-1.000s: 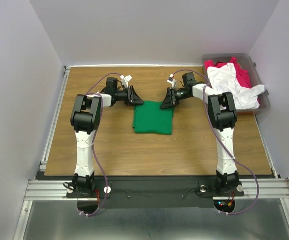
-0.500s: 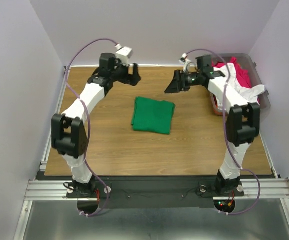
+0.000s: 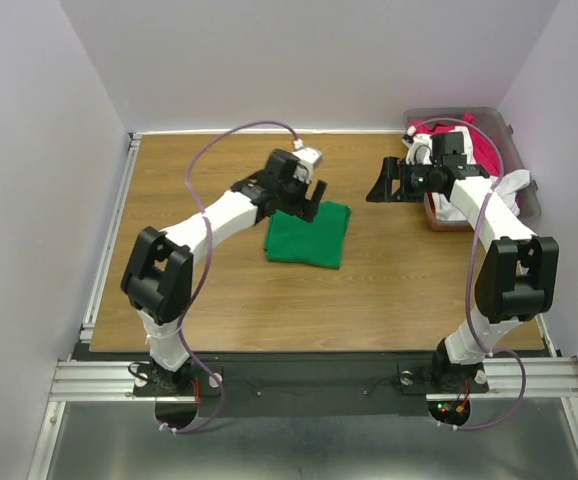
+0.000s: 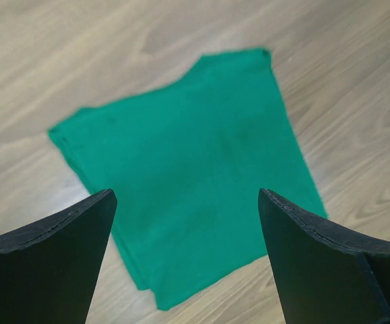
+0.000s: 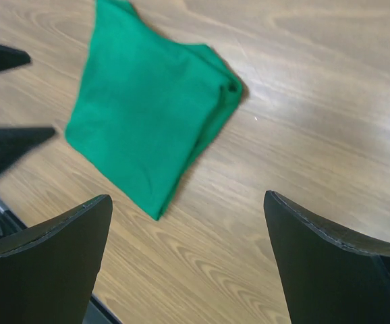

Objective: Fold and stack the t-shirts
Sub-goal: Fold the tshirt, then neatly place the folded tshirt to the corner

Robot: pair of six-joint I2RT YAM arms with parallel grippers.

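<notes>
Seeing left gripper [image 4: 185,196] and right gripper [image 5: 187,197] gaping wide and empty, I judge the folded green t-shirt [image 3: 314,240] light, limp, best pinched through all layers at its far corners.

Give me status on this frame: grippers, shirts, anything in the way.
Left gripper, right gripper open, empty. Green t-shirt folded on table, under left gripper. White t-shirt, red t-shirt heaped in bin, unfolded. Nothing in the way.

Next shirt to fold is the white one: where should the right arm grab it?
I'd pinch the white t-shirt where it drapes over the bin at its right rim, from above: it lies atop the red shirt, loose edge exposed.
</notes>
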